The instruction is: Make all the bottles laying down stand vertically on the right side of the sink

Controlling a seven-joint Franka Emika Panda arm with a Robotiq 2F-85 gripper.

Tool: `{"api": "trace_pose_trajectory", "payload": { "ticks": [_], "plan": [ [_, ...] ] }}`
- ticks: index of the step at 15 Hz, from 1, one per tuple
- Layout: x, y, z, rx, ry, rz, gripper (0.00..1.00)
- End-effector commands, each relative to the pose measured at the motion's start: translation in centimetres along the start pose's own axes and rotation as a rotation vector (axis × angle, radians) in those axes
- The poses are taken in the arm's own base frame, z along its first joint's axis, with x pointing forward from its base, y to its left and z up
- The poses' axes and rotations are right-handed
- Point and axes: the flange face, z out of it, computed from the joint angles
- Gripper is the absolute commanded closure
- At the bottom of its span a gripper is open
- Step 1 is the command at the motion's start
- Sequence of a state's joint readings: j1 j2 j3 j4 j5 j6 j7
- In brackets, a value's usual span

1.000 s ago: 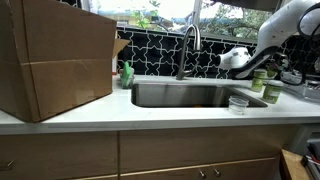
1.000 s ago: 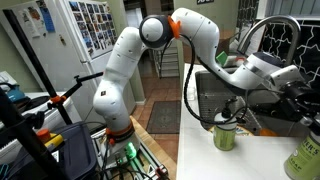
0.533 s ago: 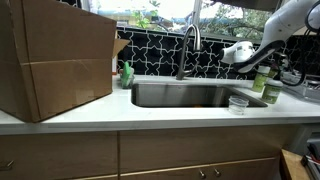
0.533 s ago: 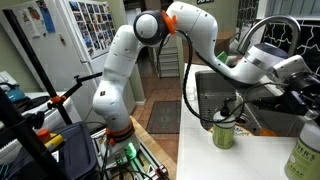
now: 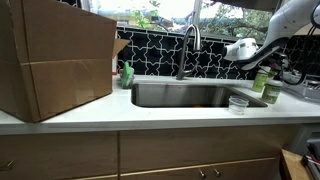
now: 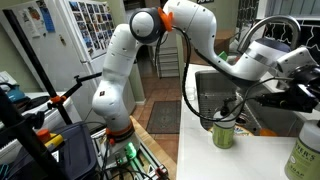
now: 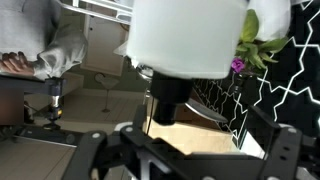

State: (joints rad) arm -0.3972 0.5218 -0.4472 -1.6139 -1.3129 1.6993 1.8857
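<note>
Both bottles (image 5: 260, 82) stand upright at 3 o'clock of the sink (image 5: 185, 96), so your gripper (image 7: 185, 140) hangs above them, jaws spread wide, gripping nothing. Looks finished to me.

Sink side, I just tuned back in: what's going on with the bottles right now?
The nearer bottle and the farther bottle both stand upright on the countertop to the right of the sink. The gripper hangs just above them, open and holding nothing. No bottle shows lying down.

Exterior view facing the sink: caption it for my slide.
Open gripper hovers over two upright green bottles beside the steel sink.
</note>
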Motion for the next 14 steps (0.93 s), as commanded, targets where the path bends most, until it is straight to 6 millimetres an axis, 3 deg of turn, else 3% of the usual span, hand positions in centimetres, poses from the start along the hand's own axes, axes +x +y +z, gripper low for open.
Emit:
{"api": "trace_pose_trajectory", "payload": {
  "ticks": [1,5,8,14],
  "plan": [
    [0.1,0.9,1.4,-0.006,0.067,-0.042,0.00],
    [1.2,1.2,2.6,0.036,0.151,-0.040,0.00],
    [3.6,2.4,3.8,0.076,0.164,-0.004,0.00],
    [8.8,5.7,4.5,0.222,-0.031,0.049,0.00]
  ]
}}
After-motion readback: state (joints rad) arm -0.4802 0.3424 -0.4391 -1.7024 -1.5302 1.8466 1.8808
